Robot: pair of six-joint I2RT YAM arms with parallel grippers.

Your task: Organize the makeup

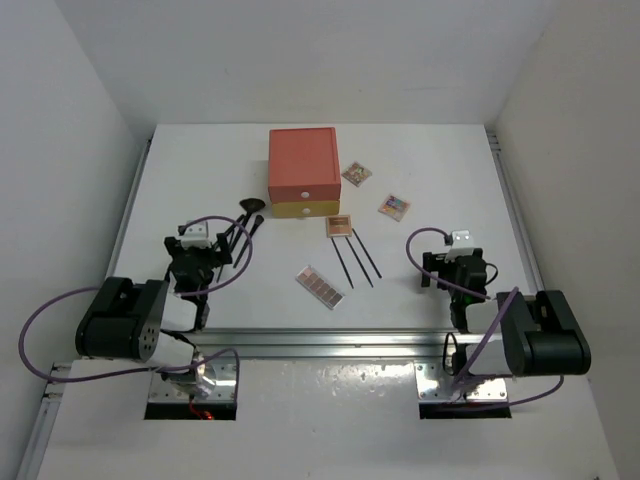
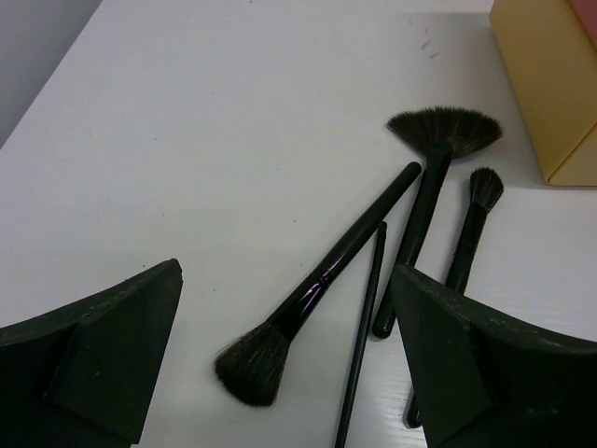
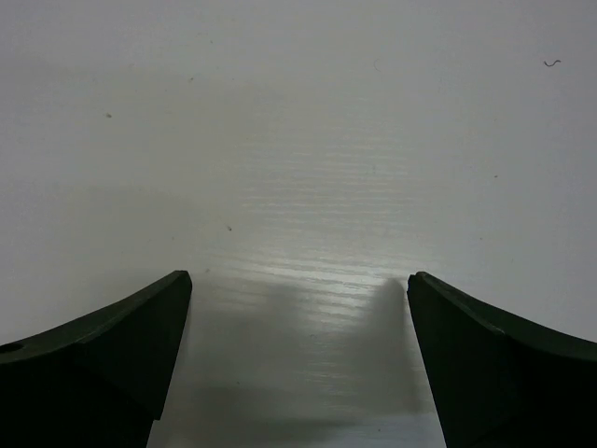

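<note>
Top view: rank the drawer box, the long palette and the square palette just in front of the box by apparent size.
1. drawer box, by far the largest
2. long palette
3. square palette, smallest, though not far behind the long one

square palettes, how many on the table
3 square palettes: one right of the drawer box, one farther right and nearer, one at the box's near right corner. None looks hidden.
</note>
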